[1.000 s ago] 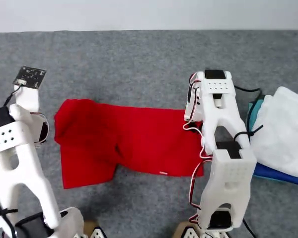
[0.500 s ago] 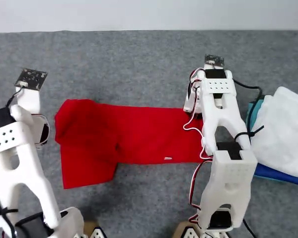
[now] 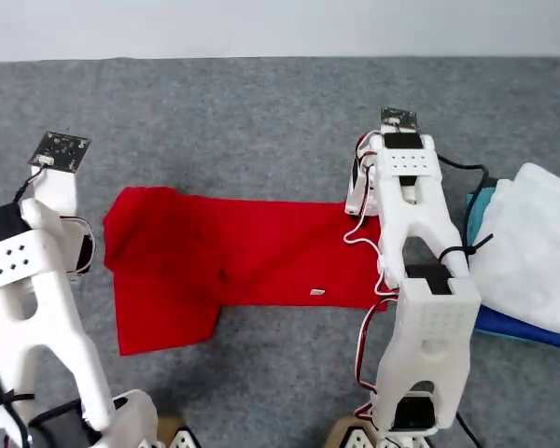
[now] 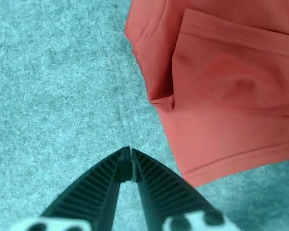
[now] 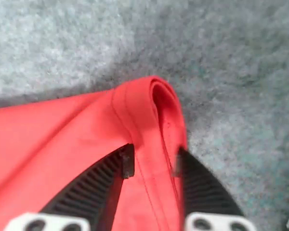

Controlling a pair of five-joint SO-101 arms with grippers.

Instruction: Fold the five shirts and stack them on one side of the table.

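At the near edge of the grey worktop stand the two white arms, the left arm at the sleeve end of the shirt and the right arm at its other end. Between them the red shirt lies partly folded across the middle, one short sleeve pointing toward the near side and a small pale tag close to its near hem. The left claw has its fingers pressed together (nothing is held between them) over bare worktop just beside the sleeve. The right claw is opening around a doubled-over edge of the red shirt, one finger on each side of the fold. Off the right arm's outer side, a folded white garment rests on a blue one. Farther back, the worktop runs to a pale wall.
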